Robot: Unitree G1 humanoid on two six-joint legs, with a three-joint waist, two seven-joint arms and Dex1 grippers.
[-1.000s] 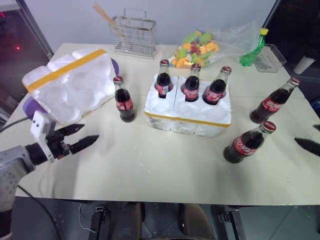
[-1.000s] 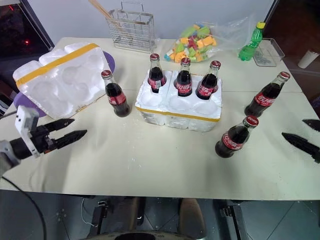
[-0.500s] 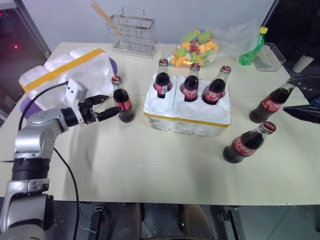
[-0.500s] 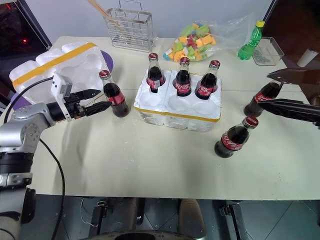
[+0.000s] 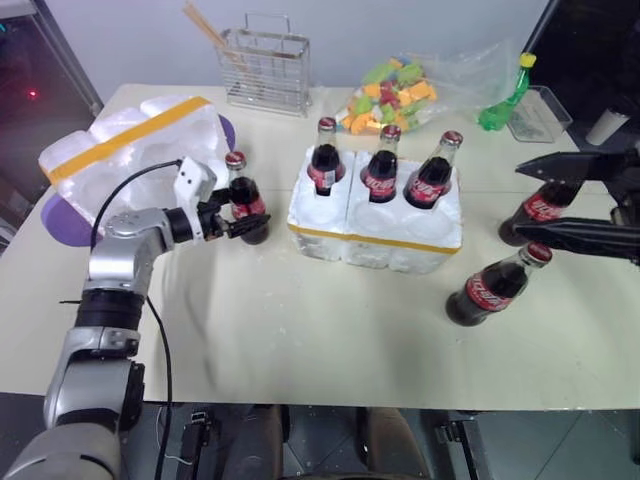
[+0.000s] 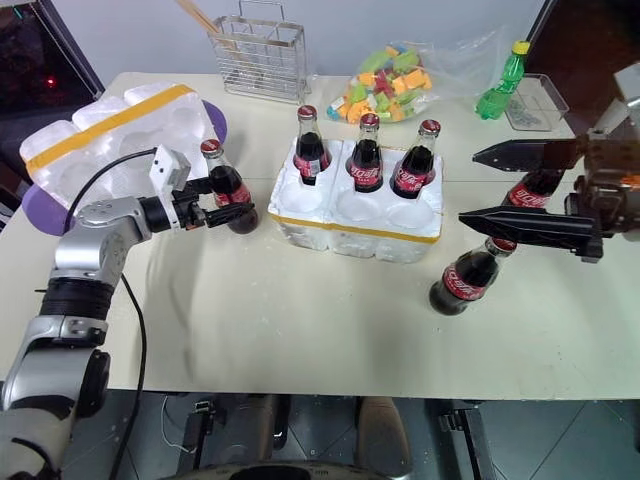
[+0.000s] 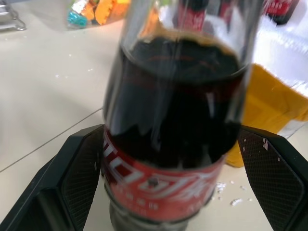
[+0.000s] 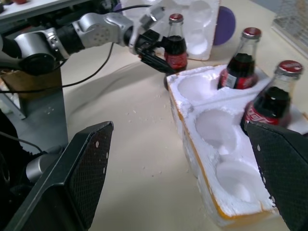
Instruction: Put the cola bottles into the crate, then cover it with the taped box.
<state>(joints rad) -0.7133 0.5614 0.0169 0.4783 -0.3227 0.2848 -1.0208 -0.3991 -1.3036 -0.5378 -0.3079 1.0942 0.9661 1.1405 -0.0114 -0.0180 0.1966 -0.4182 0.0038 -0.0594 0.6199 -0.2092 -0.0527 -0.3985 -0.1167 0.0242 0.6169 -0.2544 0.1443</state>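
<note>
The crate (image 5: 376,236) stands mid-table with three cola bottles (image 5: 381,172) in its back wells; its front wells are empty. A fourth cola bottle (image 5: 245,200) stands just left of the crate. My left gripper (image 5: 245,218) is open around its lower body, and in the left wrist view a finger (image 7: 79,166) sits at each side of the red label (image 7: 159,185). Two more bottles (image 5: 496,285) stand at the right, one (image 5: 535,210) partly hidden behind my right gripper (image 6: 470,185), which hangs open and empty above them. The taped box (image 5: 130,160) lies tilted at the far left.
A wire rack (image 5: 265,70) with chopsticks, a bag of colourful toys (image 5: 400,95), a green plastic bottle (image 5: 505,100) and a clear container (image 5: 540,115) line the back edge. A purple plate (image 5: 60,215) lies under the taped box. Bare tabletop (image 5: 320,330) stretches in front of the crate.
My left gripper has reached forward and right from the table's near-left edge to straddle the lone bottle. My right gripper has risen and swung left over the two right-hand bottles.
</note>
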